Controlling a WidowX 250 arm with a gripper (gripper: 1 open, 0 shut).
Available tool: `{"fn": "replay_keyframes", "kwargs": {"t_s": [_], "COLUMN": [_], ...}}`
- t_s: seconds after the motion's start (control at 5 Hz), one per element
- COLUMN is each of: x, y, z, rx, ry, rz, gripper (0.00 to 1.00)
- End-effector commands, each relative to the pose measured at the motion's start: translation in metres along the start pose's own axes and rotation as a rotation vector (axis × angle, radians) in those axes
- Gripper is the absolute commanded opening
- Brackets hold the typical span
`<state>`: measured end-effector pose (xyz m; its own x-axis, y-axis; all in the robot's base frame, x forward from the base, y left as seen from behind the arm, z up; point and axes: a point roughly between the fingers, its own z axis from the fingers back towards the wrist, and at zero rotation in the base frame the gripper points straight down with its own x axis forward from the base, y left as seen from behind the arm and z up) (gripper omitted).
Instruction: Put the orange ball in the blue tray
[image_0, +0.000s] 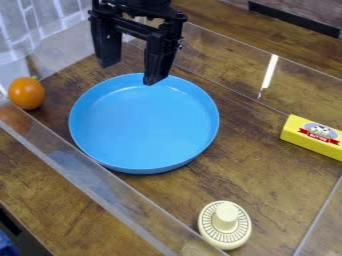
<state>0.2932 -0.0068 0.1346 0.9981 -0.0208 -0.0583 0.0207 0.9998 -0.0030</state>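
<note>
Ball (26, 93): orange, on the tabletop (267, 170) at the left edge, just left of the tray, not touching it.
Tray (144, 165): blue, round, mid-tabletop.
Pincer (131, 68): jaws spread wide, holding nothing, above the tray's far rim.
Block (314, 136): yellow, far right.
Disc (223, 222): cream, ribbed, front.

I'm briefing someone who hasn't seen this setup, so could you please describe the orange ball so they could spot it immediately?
Start at the blue tray, the large round dish in the middle of the wooden table. Look to its left, at the picture's edge: the orange ball rests there on the wood, apart from the tray. It is the only small orange sphere; the other small items are a yellow block and a cream disc.
</note>
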Motion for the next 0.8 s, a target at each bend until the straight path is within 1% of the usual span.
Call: {"fn": "replay_keyframes", "kwargs": {"t_s": [0.0, 0.4, 0.6], "x": [-0.001, -0.004, -0.006], "y": [0.003, 0.009, 0.017], "z": [-0.005, -0.014, -0.017], "rx": [0.0, -0.001, 0.0], "ry": [0.014, 0.043, 0.055], "rz": [-0.02, -0.064, -0.095], "gripper": [1.0, 1.0, 1.0]}}
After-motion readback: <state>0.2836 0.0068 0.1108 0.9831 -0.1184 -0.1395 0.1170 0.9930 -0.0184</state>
